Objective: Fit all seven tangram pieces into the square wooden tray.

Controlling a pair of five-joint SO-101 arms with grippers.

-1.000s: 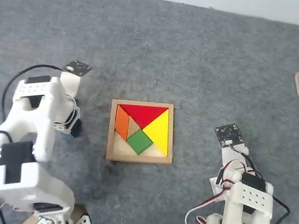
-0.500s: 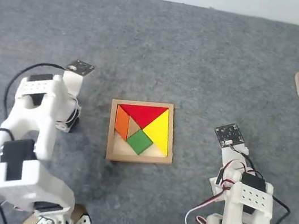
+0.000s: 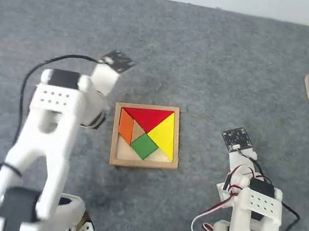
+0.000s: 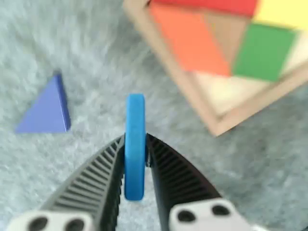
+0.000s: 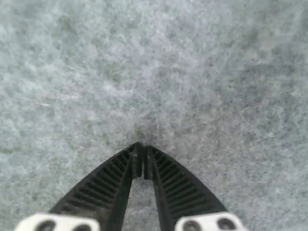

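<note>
Across the bench (image 3: 211,60) the left arm (image 3: 53,116) has swung in beside the wooden tray (image 3: 143,163), its jaws clamped on a blue piece (image 4: 135,125) held edge-on, likely bound for the tray's bare strip; a blue triangle (image 4: 48,110) waits outside; right jaws together

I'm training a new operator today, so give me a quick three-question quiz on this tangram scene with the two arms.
1. True or false: the right tool is shut on a tangram piece.
2. What colour is the piece that the left tool holds on edge? A red, B blue, C green.
3. Fill in: a loose blue triangle lies on the ____, outside the wooden tray.

Key: 1 false, it is shut with nothing in it, above the carpet. 2 B. 3 carpet.
</note>
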